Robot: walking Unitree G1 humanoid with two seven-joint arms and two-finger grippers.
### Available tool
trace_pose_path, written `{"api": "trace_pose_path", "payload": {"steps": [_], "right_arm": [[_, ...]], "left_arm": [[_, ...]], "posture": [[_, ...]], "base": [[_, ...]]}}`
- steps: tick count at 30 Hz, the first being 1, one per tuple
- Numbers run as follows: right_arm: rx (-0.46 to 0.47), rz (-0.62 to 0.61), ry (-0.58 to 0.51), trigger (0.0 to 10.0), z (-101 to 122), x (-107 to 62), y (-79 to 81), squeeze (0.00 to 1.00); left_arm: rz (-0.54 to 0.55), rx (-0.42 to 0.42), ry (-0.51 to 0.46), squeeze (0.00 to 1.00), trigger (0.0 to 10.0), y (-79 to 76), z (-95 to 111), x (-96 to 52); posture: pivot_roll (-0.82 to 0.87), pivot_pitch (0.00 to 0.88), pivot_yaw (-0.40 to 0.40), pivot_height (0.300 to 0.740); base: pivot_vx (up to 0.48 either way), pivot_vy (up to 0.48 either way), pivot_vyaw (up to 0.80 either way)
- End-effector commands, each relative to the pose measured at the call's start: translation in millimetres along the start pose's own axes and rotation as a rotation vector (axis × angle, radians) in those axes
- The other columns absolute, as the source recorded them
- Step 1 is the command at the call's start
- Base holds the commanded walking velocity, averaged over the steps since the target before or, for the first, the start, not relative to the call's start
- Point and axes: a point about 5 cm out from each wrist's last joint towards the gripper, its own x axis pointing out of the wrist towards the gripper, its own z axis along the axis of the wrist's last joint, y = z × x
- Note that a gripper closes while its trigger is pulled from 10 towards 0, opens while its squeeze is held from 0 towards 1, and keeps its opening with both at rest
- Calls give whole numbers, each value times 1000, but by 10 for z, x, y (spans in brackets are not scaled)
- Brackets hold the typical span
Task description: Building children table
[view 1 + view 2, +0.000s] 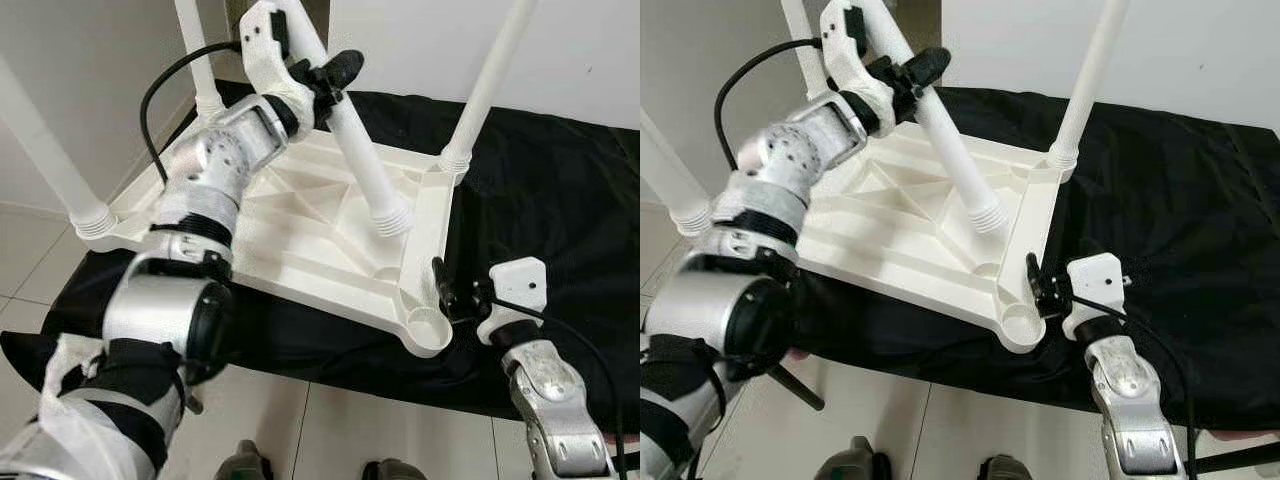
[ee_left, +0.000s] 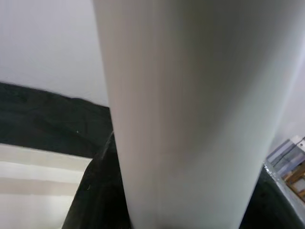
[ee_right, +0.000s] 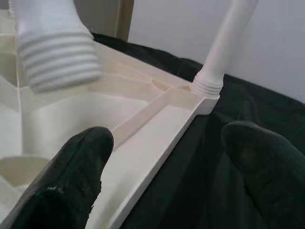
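Left pincer (image 1: 335, 75) round leg (image 1: 365, 165), threads (image 3: 59, 59) free

A black cloth (image 1: 560, 210) is spread under and beyond the right gripper (image 1: 447, 291), reaching across to below the left gripper (image 1: 333, 78). Pale floor tiles (image 1: 330, 425) lie nearer than both grippers, at the cloth's near edge. A light wall (image 1: 590, 50) rises behind the cloth, past both grippers.
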Motion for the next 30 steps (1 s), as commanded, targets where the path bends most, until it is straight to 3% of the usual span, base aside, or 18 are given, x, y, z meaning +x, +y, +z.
{"api": "trace_pose_path", "payload": {"steps": [1,4,6,8,9,10,12,16,21,30], "right_arm": [[-9,25,-14,10000,55,31,68,0],[-11,43,-23,10000,82,57,102,0],[3,62,-31,10000,131,121,154,0],[3,62,-31,10000,131,121,154,0],[1,66,-28,10000,151,159,174,0],[1,66,-28,10000,151,159,174,0],[-16,59,-41,10000,213,296,232,0],[-16,57,-45,10000,221,323,248,0],[-40,49,-32,10000,179,407,279,0],[-48,1,-31,10000,193,543,218,0]], "left_arm": [[-11,57,-17,0,10000,-85,-7,14],[-20,84,-26,0,10000,-150,-54,29],[-22,198,-48,0,10000,-263,-130,56],[-22,198,-48,0,10000,-263,-130,56],[-21,249,-64,0,10000,-304,-169,69],[-21,249,-64,0,10000,-304,-169,69],[-49,310,-102,0,10000,-486,-281,108],[-55,322,-113,0,10000,-532,-292,112],[-144,336,-143,0,10000,-861,-419,90],[-187,331,-145,0,10000,-1023,-507,76]], "posture": [[-38,0,-5,740],[-35,0,-7,740],[-29,0,-11,740],[-29,0,-11,740],[-29,0,-13,740],[-29,0,-13,740],[-27,0,-13,740],[-26,0,-15,740],[-21,0,-11,740],[-15,0,-7,740]], "base": [[0,0,0],[0,0,0],[0,0,0],[0,0,0],[0,0,0],[0,0,0],[0,0,0],[0,0,0],[0,0,0],[0,0,0]]}}
